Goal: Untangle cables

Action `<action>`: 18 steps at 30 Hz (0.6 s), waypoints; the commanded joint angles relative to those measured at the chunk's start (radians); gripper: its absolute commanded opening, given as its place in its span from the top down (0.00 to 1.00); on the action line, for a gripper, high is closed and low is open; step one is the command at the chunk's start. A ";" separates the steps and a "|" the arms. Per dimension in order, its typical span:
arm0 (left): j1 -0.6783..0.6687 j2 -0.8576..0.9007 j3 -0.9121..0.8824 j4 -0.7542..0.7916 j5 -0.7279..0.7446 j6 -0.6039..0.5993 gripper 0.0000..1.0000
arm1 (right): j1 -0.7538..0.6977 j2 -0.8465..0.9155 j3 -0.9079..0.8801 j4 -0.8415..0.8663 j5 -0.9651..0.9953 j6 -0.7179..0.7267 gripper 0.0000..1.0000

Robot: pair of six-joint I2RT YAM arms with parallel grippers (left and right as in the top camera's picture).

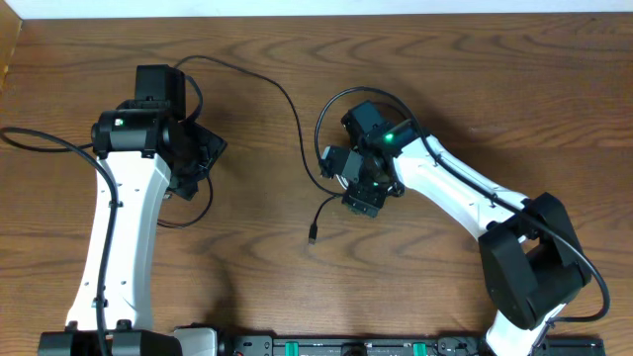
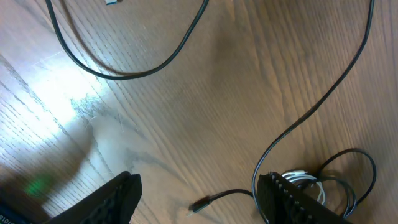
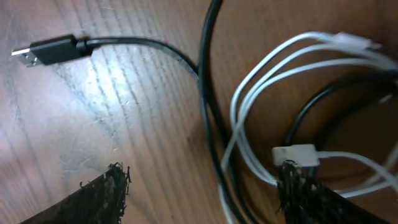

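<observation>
**Cables [image 3: 205, 68] bunched at the right, one black strand trailing left**

On the left of the bench [image 1: 495, 59], the left claw [image 2: 198, 179] stands wide open over bare wood with nothing in it. From behind that arm a long black cable [image 2: 329, 96] sweeps rightward across the bench in a loose curve and drops into the bunch. Just short of the bunch a second black cable [image 3: 134, 42] lies free at one end. Its plug [image 3: 53, 51] is flat on the wood and clear of everything else.

Furthest right is the knot itself, directly beneath the right claw [image 3: 204, 167]. The black strands run side by side there, and the white cable [image 3: 234, 109] loops across them more than once. That claw is parted too and grips nothing. The white plug [image 3: 296, 154] sits against the tip of one finger, and the strands lie unpinched between the fingers.

These cords look light, limp and smooth-jacketed, so I judge they will slide readily on the wood and drag their neighbours wherever loops cross. The plugs are the only stiff parts. Taking hold just behind a plug, at the thick collar, should give the surest grip, and the free black plug looks easiest to reach. The short white loops will probably tighten if pulled from the middle.

No tray, box or other container shows in any view.
</observation>
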 commanded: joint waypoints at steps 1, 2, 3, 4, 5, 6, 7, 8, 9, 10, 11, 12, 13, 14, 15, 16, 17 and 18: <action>0.003 0.006 0.000 -0.006 -0.009 -0.008 0.35 | 0.007 0.008 -0.026 0.010 -0.031 -0.006 0.26; 0.003 0.006 0.000 -0.006 -0.009 -0.008 0.35 | 0.007 0.008 -0.032 0.018 -0.031 -0.008 0.28; 0.003 0.006 0.000 -0.006 -0.009 -0.008 0.35 | 0.007 0.008 -0.039 0.027 -0.027 -0.007 0.31; 0.003 0.006 0.000 -0.006 -0.009 -0.008 0.35 | 0.007 0.008 -0.048 0.040 -0.026 -0.007 0.38; 0.003 0.006 0.000 -0.006 -0.009 -0.008 0.35 | 0.007 0.008 -0.058 0.053 -0.024 -0.007 0.39; 0.003 0.006 0.000 -0.006 -0.009 -0.008 0.35 | 0.007 0.008 -0.070 0.071 -0.024 -0.006 0.29; 0.003 0.006 0.000 -0.006 -0.009 -0.008 0.35 | 0.007 0.008 -0.076 0.081 -0.024 0.007 0.25; 0.003 0.006 0.000 -0.006 -0.009 -0.008 0.35 | 0.007 0.008 -0.078 0.089 -0.024 0.015 0.25; 0.003 0.006 0.000 -0.006 -0.009 -0.008 0.35 | 0.007 0.008 -0.080 0.096 -0.024 0.023 0.25; 0.003 0.006 0.000 -0.005 -0.009 -0.008 0.34 | 0.007 0.008 -0.082 0.103 -0.024 0.024 0.26; 0.003 0.006 0.000 -0.005 -0.009 -0.008 0.35 | 0.007 0.008 -0.084 0.106 -0.024 0.024 0.27; 0.003 0.006 0.000 -0.005 -0.009 -0.008 0.35 | 0.007 0.008 -0.086 0.108 -0.024 0.024 0.27; 0.003 0.006 0.000 -0.006 -0.009 -0.008 0.34 | 0.007 0.009 -0.089 0.111 -0.024 0.023 0.27; 0.003 0.006 0.000 -0.006 -0.009 -0.008 0.34 | 0.007 0.012 -0.093 0.114 -0.024 0.023 0.27; 0.003 0.006 0.000 -0.006 -0.009 -0.008 0.35 | 0.007 0.014 -0.095 0.115 -0.024 0.023 0.27; 0.003 0.006 0.000 -0.006 -0.009 -0.008 0.34 | 0.007 0.020 -0.096 0.114 -0.024 0.023 0.27; 0.003 0.006 0.000 -0.006 -0.009 -0.008 0.35 | 0.007 0.024 -0.096 0.114 -0.024 0.023 0.29; 0.003 0.006 0.000 -0.006 -0.009 -0.008 0.34 | 0.007 0.030 -0.096 0.114 -0.026 0.024 0.31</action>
